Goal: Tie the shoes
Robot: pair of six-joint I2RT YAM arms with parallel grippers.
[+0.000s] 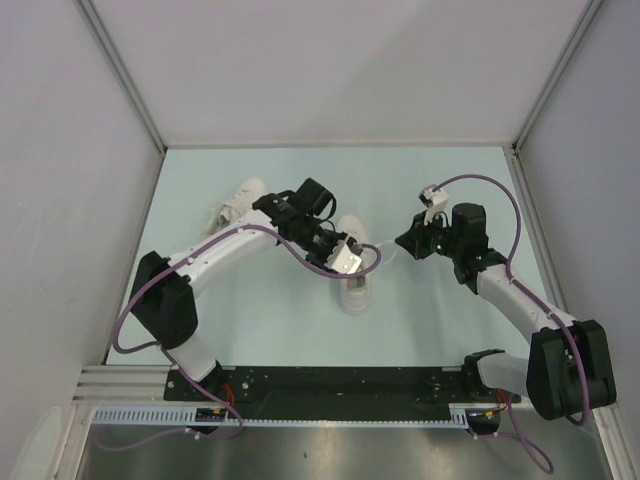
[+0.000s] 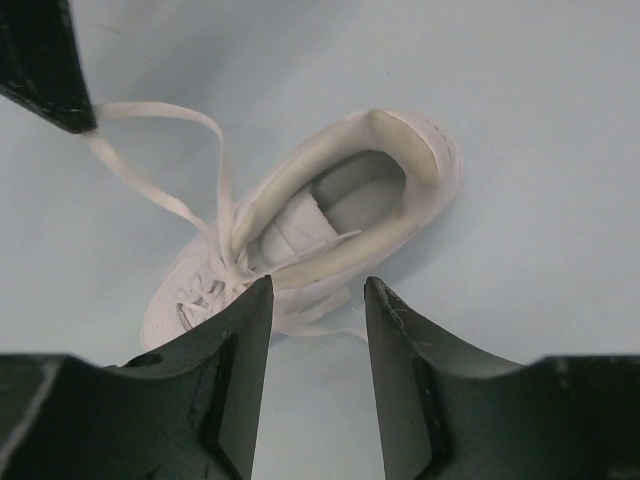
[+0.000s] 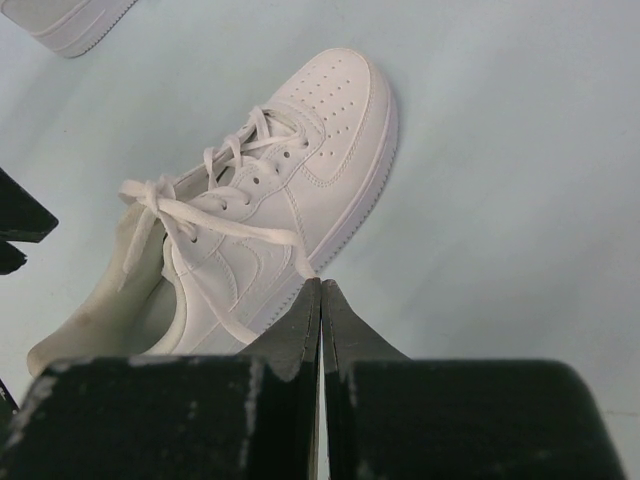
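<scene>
Count: two shoes, far-left shoe (image 1: 238, 205) and centre shoe (image 1: 357, 290); two grippers, left gripper (image 2: 318, 290) and right gripper (image 3: 321, 292); one table (image 1: 280, 330).

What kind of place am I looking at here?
Most likely a robotics lab test cell, not a home: plain white panels box in a pale table, and a left arm and right arm are bolted to a black rail at its near edge.

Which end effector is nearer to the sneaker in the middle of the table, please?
Left. The left end effector hovers open just above the middle sneaker; the right end effector sits clear of it to the right, shut on its lace.
</scene>
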